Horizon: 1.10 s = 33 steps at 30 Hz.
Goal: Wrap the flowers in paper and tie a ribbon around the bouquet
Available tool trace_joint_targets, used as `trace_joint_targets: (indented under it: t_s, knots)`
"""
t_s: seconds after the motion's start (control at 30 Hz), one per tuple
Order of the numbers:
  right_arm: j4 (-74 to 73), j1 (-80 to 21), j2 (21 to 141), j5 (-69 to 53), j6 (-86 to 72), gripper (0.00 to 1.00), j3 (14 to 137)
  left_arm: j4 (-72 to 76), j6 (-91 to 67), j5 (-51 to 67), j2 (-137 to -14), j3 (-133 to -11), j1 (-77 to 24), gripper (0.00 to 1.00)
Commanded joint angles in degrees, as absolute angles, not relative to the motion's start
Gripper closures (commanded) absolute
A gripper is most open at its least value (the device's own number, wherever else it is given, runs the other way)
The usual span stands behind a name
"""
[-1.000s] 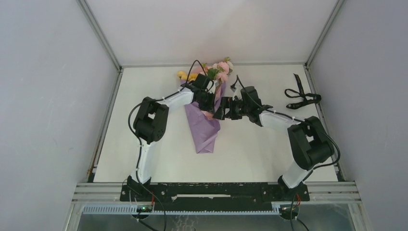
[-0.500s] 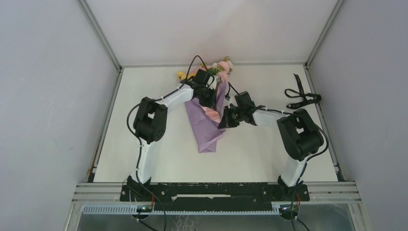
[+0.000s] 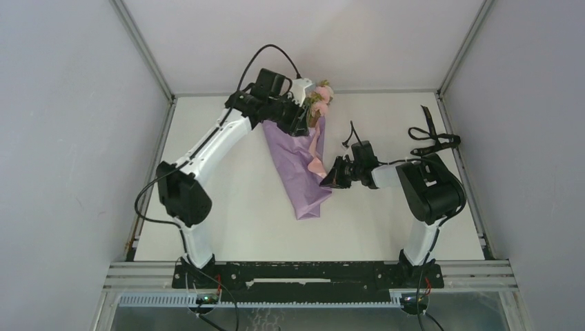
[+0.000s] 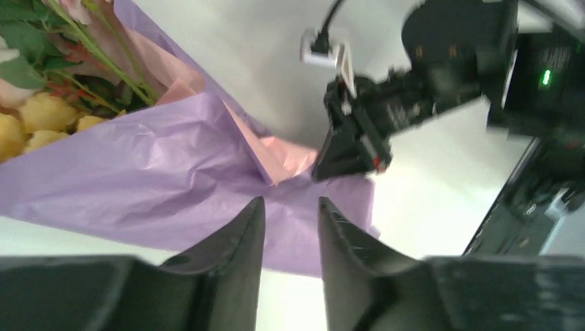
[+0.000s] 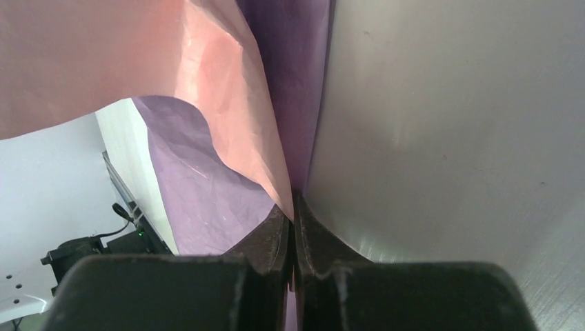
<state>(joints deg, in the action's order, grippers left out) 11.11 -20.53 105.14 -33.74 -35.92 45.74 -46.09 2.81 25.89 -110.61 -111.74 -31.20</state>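
Observation:
The flowers [image 3: 319, 96] lie at the back of the table, stems inside the paper [image 3: 300, 172], which is folded into a lilac cone with a pink inner edge showing. My left gripper [image 3: 298, 116] hovers over the cone's top end beside the blooms. In the left wrist view it [image 4: 291, 203] stands open above the paper [image 4: 138, 172], nothing between its fingers, with the flowers [image 4: 41, 103] at the upper left. My right gripper [image 3: 328, 181] is shut on the paper's right edge; the right wrist view shows the gripper [image 5: 293, 203] pinching the pink and lilac paper [image 5: 200, 186]. The black ribbon [image 3: 434, 138] lies looped at the right.
The white table [image 3: 227, 207] is bounded by grey walls, with a metal frame rail [image 3: 165, 89] at the back left. The right arm's elbow [image 3: 428, 186] sits folded close to the ribbon. The left arm [image 3: 207, 145] stretches diagonally over the table's left half.
My left gripper let go of the paper, opened, and rose toward the back near the blooms. My right gripper shut on the paper's right edge and shifted slightly nearer.

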Motion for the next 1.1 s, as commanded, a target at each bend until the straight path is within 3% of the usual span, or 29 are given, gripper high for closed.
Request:
trace_joint_targets:
  t_s: [0.0, 0.07, 0.17, 0.4, 0.67, 0.87, 0.93, 0.97, 1.0, 1.07]
  knots:
    - [16.28, -20.04, 105.12, -33.09, -40.07, 0.90, 45.09, -51.14, 13.08, 22.67, -108.58, -102.54, -34.42, 0.72]
    - [15.29, -19.85, 104.42, -32.09, -39.83, 0.88, 45.09, -49.57, 15.04, 20.58, -109.18, -97.98, -36.84, 0.81]
    - [14.22, -19.81, 103.34, -31.39, -39.42, 0.84, 44.93, -45.35, 16.15, 17.78, -109.61, -92.66, -40.21, 0.82]
    - [14.54, -19.51, 102.31, -29.57, -40.87, 0.74, 43.05, -33.69, 17.87, 10.17, -111.05, -83.96, -47.59, 0.66]
    - [11.64, -13.36, 95.53, -25.88, -40.28, 0.59, 41.00, -28.49, 25.07, 7.20, -111.20, -73.13, -51.34, 0.61]
    - [0.75, -7.93, 91.26, -24.89, -29.66, 0.50, 49.87, -28.85, 29.23, 5.10, -110.79, -69.92, -52.82, 0.54]
    - [0.27, -8.61, 87.83, -27.06, -24.98, 0.42, 52.08, -29.44, 29.66, 5.01, -111.05, -69.94, -53.31, 0.52]
    - [0.26, -9.21, 86.41, -28.38, -22.95, 0.28, 53.04, -29.84, 29.67, 4.97, -111.31, -70.14, -53.51, 0.51]
    - [0.26, -10.02, 85.09, -29.74, -21.32, 0.02, 53.64, -30.28, 29.63, 4.96, -111.77, -70.56, -53.64, 0.50]
    - [0.77, -10.54, 83.21, -33.86, -19.93, 0.00, 54.03, -31.07, 29.73, 4.49, -112.29, -71.27, -53.99, 0.49]
